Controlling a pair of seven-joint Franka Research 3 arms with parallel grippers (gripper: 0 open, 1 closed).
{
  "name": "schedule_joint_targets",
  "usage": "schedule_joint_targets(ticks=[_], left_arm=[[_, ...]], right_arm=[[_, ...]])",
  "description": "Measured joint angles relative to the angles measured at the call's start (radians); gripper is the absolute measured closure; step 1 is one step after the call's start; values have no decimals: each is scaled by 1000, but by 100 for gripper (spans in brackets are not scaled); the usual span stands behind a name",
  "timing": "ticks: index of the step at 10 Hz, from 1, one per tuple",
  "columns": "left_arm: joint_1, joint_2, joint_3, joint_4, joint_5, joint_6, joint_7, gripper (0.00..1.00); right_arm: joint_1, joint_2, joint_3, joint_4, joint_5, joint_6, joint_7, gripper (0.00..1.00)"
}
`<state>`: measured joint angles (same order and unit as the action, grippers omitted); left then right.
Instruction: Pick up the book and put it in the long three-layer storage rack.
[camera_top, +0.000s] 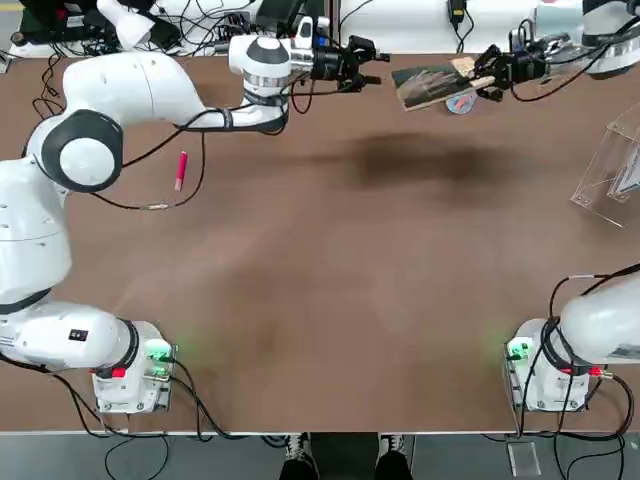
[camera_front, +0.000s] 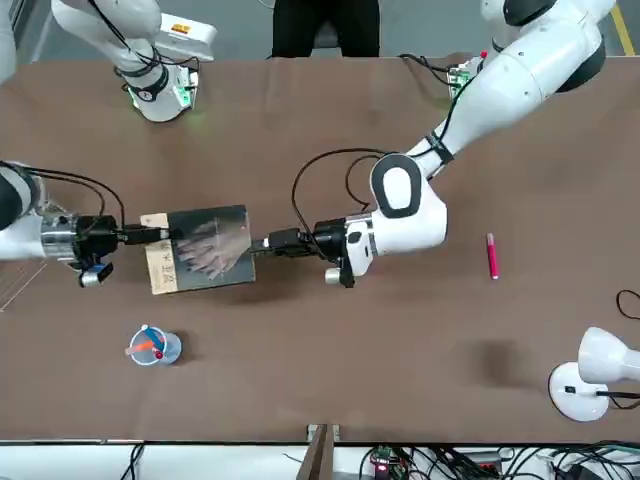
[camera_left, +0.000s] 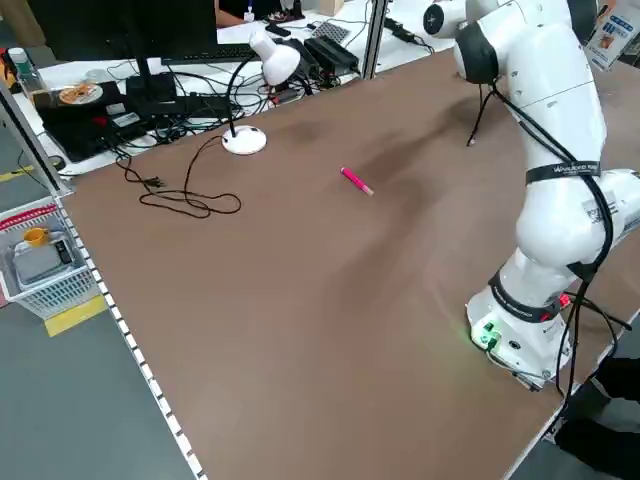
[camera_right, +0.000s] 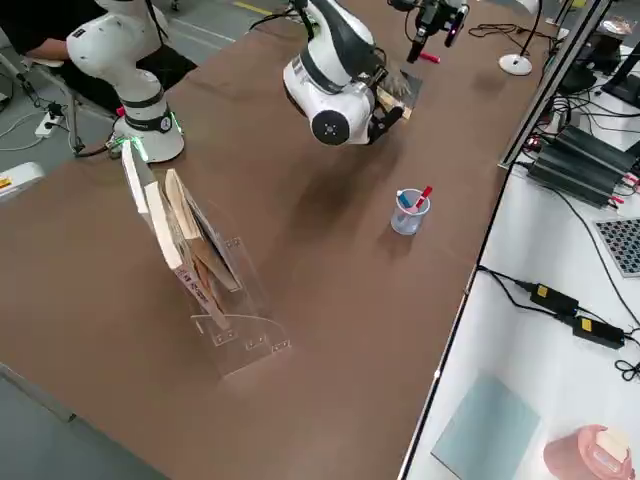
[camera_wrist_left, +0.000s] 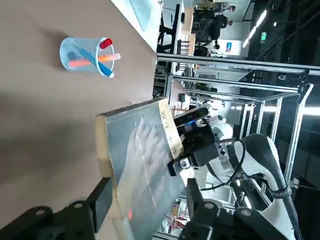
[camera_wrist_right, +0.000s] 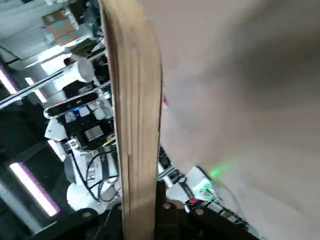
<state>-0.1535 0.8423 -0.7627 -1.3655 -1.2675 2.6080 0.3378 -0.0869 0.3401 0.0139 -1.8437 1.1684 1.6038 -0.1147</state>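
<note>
The book (camera_front: 200, 250) is seen in the left middle of the front view, held up off the brown table (camera_front: 330, 380) between the two arms. In the top view it is found near the upper right. The right gripper (camera_front: 135, 236) is clamped tight on the tan strip at the book's edge. The left gripper (camera_front: 268, 243) is placed at the opposite edge; in the left wrist view its fingers are spread apart on either side of the book and nothing is squeezed.

The book is judged to be thin, light and stiff, with a smooth cover that could slip. It is best gripped near the tan edge, where the pages are pinched together and cannot flop open.

The clear rack (camera_right: 215, 275) is shown fully only in the right side view, at lower left, with other books already leaning in it. In the top view just a corner of it is seen at the right edge. The small cup (camera_front: 150, 347) of pens is shown below the book in the front view. The book's thick edge is shown close up only in the right wrist view. No book is shown in the left side view.
</note>
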Motion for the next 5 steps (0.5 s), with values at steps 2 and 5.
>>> schedule_joint_targets(ticks=[2, 5], left_arm=[[1, 0, 0, 5, 0, 0, -2, 30], [9, -23, 6, -11, 9, 8, 3, 15]], right_arm=[[-24, -7, -1, 63, -100, -2, 72, 85], [-65, -29, -2, 156, -249, -29, 157, 85]])
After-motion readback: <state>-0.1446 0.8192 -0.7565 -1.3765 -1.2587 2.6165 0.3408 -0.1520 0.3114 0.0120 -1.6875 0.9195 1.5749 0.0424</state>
